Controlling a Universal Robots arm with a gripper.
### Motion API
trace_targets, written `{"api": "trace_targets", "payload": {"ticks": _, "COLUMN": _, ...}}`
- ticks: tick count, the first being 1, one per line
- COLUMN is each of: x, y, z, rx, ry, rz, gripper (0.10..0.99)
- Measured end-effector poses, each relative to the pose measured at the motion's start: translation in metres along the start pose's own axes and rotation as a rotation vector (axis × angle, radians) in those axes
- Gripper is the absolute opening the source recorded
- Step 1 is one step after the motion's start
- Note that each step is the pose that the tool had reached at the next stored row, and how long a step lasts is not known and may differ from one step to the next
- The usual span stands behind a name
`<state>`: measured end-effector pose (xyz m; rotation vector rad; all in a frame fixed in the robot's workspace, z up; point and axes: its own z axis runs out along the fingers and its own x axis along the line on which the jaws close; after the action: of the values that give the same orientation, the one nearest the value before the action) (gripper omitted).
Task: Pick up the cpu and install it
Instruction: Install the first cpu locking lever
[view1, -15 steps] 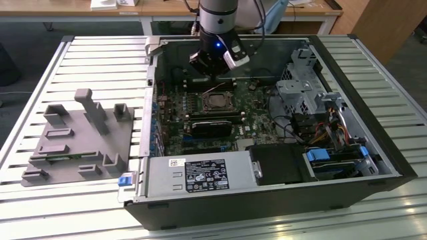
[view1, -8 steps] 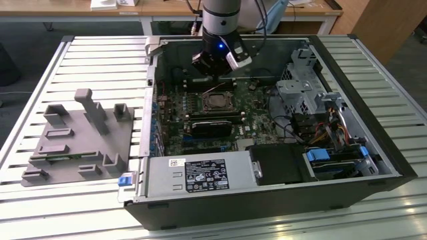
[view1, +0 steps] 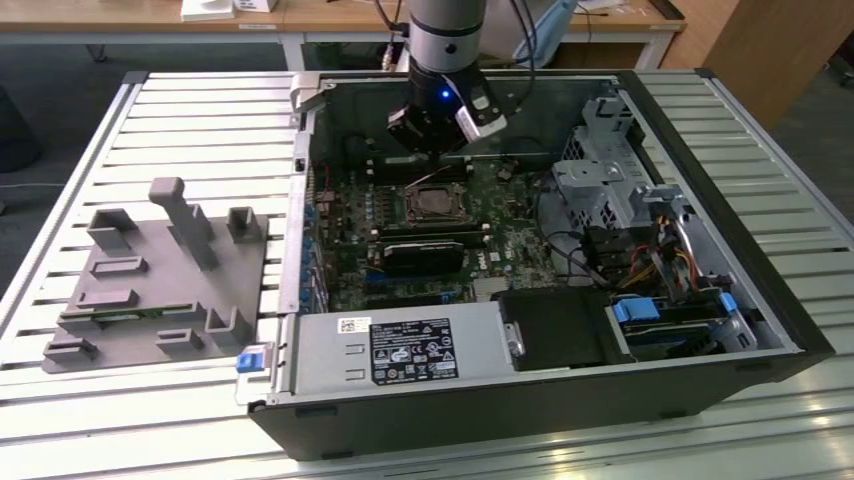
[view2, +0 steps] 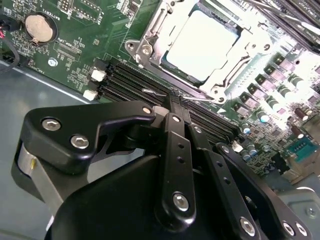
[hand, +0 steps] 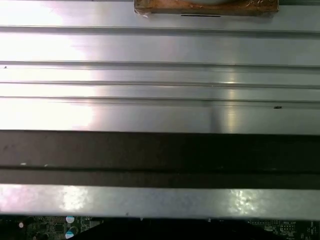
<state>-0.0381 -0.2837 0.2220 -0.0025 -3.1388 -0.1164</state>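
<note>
Looking down in the exterior view, one open computer case (view1: 747, 330) lies on its side on a slatted metal table (view1: 200, 120), with one green motherboard (view1: 360, 280) exposed inside. One robot arm (view1: 447, 40) reaches down into the case from the far edge, and its one black gripper (view1: 430, 140) hangs just above the board, near the processor socket (view1: 430, 203).

The cpu (view2: 200, 45), a single flat square chip with a silvery top, already sits inside the socket's metal frame (view2: 150, 35) in the second wrist view. The gripper (view2: 176, 100) is apart from it, hovering over the black memory slots (view2: 130, 85) that run beside the socket. Its two fingers (view2: 172, 145) lie pressed together, clenched on nothing, with no gap between their tips.

One round coin battery (view2: 38, 28) sits on the board, well away from the socket. Inside the case, one black rectangular module (view1: 420, 255) lies on the board below the socket, and one grey power supply box (view1: 400, 355) with a label fills the near side.

On the table, toward the exterior view's left, stands one grey plastic fixture (view1: 154, 290) with several upright posts, well apart from the gripper.

The first wrist view shows the table's metal slats (hand: 160, 110), a dark band of the case wall (hand: 160, 155), and a sliver of green board (hand: 50, 227) along one edge.
</note>
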Motion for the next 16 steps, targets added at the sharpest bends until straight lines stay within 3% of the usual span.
{"api": "trace_targets", "payload": {"ticks": 10, "x": -0.0097, "y": 0.0014, "z": 0.0060, "rx": 0.005, "ry": 0.0001, "rz": 0.000, "gripper": 0.106}}
{"api": "trace_targets", "payload": {"ticks": 16, "x": -0.0121, "y": 0.0008, "z": 0.0140, "rx": 0.006, "ry": 0.0009, "rz": 0.000, "gripper": 0.106}}
